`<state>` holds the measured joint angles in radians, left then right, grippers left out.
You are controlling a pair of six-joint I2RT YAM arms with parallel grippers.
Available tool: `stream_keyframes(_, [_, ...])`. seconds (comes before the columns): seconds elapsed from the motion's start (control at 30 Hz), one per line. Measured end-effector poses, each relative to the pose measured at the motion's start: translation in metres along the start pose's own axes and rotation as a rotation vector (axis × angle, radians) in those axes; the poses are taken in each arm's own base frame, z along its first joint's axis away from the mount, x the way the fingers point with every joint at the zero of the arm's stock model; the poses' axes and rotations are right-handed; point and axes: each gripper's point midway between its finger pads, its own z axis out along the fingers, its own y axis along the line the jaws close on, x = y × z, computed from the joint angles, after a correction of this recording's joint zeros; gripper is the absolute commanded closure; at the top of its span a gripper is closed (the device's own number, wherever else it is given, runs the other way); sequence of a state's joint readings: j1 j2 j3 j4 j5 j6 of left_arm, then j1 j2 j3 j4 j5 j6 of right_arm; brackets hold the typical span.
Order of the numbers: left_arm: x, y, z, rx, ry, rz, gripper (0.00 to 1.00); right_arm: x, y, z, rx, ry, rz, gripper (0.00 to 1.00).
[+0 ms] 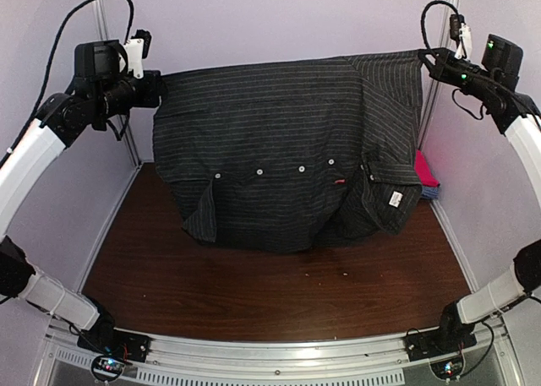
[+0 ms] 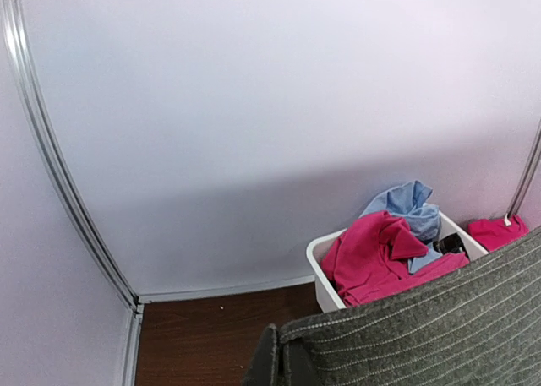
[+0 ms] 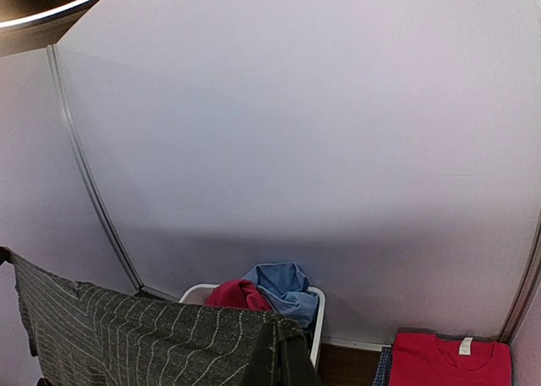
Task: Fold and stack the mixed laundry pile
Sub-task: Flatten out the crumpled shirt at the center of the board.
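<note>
- The table (image 1: 279, 293) is dark brown wood, closed in by pale walls (image 2: 279, 107) on the left, right and far sides.
- The shirt (image 1: 287, 166), black with fine pale pinstripes, hangs spread wide over the far half of the table, stretched by its top edge between the two grippers. It hangs sideways: the row of white buttons runs across it and the collar with its white label droops at the lower right. Its lower folds reach down to the table top; whether they rest there I cannot tell.
- The tub (image 2: 319, 252), white and rectangular, stands at the far wall behind the shirt, hidden from the top camera.
- The red tee (image 3: 448, 361) lies folded flat at the far right corner, beside the tub, its neck label up. A checked cloth (image 3: 382, 367) shows under its left edge.
- The pink garment (image 2: 372, 255) is heaped loose in the tub and spills over its rim.
- The blue garment (image 2: 410, 207), light and crumpled, sits on top of the pink one in the tub.
- The left gripper (image 1: 159, 89) is raised high at the far left, its fingers pressed together on the shirt's top left corner.
- The right gripper (image 1: 425, 58) is raised high at the far right, its fingers pinching the shirt's top right corner.
</note>
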<state>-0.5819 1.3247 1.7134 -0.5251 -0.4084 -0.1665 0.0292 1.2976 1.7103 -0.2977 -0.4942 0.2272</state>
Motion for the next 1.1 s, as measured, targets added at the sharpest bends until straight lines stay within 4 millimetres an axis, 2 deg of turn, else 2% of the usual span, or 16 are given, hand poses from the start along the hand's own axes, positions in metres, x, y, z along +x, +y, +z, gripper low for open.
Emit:
stream_keyframes(0.07, [0.013,0.008,0.024,0.01,0.043,-0.008,1.0,0.006,-0.008,0.026,-0.002,0.036,0.017,1.0])
stream_keyframes(0.1, [0.015,0.009,0.031,0.019,0.052,-0.011,1.0,0.006,-0.012,0.038,-0.005,0.043,0.02,1.0])
stream_keyframes(0.17, [0.013,0.006,0.037,0.064,0.058,-0.015,1.0,0.004,-0.015,0.048,-0.009,0.049,0.022,1.0])
stream_keyframes(0.23, [0.011,0.0,0.029,0.125,0.053,-0.019,1.0,0.007,-0.014,0.044,-0.015,0.058,0.025,1.0])
stream_keyframes(0.3, [0.016,-0.008,0.012,0.202,0.049,-0.023,1.0,0.017,-0.006,0.024,-0.03,0.071,0.032,1.0])
stream_keyframes(0.33, [0.027,-0.012,0.001,0.248,0.056,-0.027,1.0,0.029,0.0,0.009,-0.043,0.085,0.042,1.0])
stream_keyframes(0.4, [0.058,-0.02,-0.021,0.33,0.1,-0.043,1.0,0.056,0.015,-0.026,-0.083,0.113,0.074,1.0])
stream_keyframes(0.43, [0.083,-0.025,-0.029,0.37,0.141,-0.057,1.0,0.069,0.022,-0.041,-0.105,0.125,0.092,1.0])
stream_keyframes(0.53, [0.172,-0.041,-0.05,0.469,0.304,-0.114,1.0,0.137,0.037,-0.083,-0.158,0.214,0.175,1.0])
stream_keyframes(0.63, [0.276,-0.051,-0.073,0.51,0.55,-0.192,1.0,0.213,0.036,-0.109,-0.151,0.362,0.278,1.0])
stream_keyframes(0.67, [0.302,-0.052,-0.083,0.511,0.623,-0.22,1.0,0.234,0.034,-0.117,-0.134,0.415,0.308,1.0])
stream_keyframes(0.7, [0.319,-0.052,-0.092,0.508,0.674,-0.243,1.0,0.252,0.032,-0.124,-0.114,0.467,0.337,1.0])
stream_keyframes(0.77, [0.335,-0.051,-0.106,0.502,0.72,-0.292,1.0,0.273,0.033,-0.138,-0.094,0.529,0.372,1.0])
stream_keyframes(0.93, [0.336,-0.058,-0.125,0.511,0.729,-0.342,1.0,0.296,0.042,-0.162,-0.101,0.572,0.419,1.0])
stream_keyframes(1.03, [0.358,-0.069,-0.138,0.516,0.806,-0.366,1.0,0.318,0.04,-0.174,-0.065,0.615,0.485,1.0])
stream_keyframes(1.1, [0.377,-0.069,-0.144,0.488,0.864,-0.379,1.0,0.334,0.038,-0.181,-0.033,0.652,0.539,1.0])
